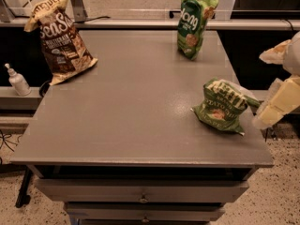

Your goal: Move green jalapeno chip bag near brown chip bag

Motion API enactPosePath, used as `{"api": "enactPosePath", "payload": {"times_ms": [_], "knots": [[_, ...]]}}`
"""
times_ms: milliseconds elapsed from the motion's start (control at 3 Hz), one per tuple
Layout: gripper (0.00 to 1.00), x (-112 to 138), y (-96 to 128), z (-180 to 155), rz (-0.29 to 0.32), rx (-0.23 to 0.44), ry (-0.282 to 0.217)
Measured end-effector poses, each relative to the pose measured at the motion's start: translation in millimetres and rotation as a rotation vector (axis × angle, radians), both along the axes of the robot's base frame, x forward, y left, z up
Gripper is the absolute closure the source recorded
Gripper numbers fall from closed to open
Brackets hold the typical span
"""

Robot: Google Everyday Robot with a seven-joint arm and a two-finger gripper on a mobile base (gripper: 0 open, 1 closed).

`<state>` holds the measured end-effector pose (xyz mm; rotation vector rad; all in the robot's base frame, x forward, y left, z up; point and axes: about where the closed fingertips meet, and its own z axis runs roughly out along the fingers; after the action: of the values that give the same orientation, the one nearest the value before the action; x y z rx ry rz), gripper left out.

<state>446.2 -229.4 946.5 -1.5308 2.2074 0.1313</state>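
Observation:
The green jalapeno chip bag lies wrinkled near the right edge of the grey table. The brown chip bag with white "Sea Salt" lettering stands leaning at the table's back left corner. My gripper is at the right edge of the view, just right of the green jalapeno bag and beside the table's edge. Its cream fingers stand apart, open and holding nothing. The rest of the arm is out of view.
A taller narrow green bag with white lettering stands at the back of the table, right of centre. A small white pump bottle sits on a ledge to the left. Drawers are below the tabletop.

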Motion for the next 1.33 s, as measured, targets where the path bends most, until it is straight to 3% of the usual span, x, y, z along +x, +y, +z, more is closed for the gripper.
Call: {"api": "enactPosePath", "payload": {"times_ms": [333, 667, 1000, 1333], "knots": [[0.0, 14.7, 2.5, -24.0, -0.01, 0.083, -0.005], [0.0, 33.2, -0.6, -51.5, -0.026, 0.117, -0.013], [0.16, 46.3, -2.7, -67.8, -0.062, 0.145, -0.002], [0.41, 51.6, 8.4, -69.4, -0.099, 0.177, 0.024]]}}
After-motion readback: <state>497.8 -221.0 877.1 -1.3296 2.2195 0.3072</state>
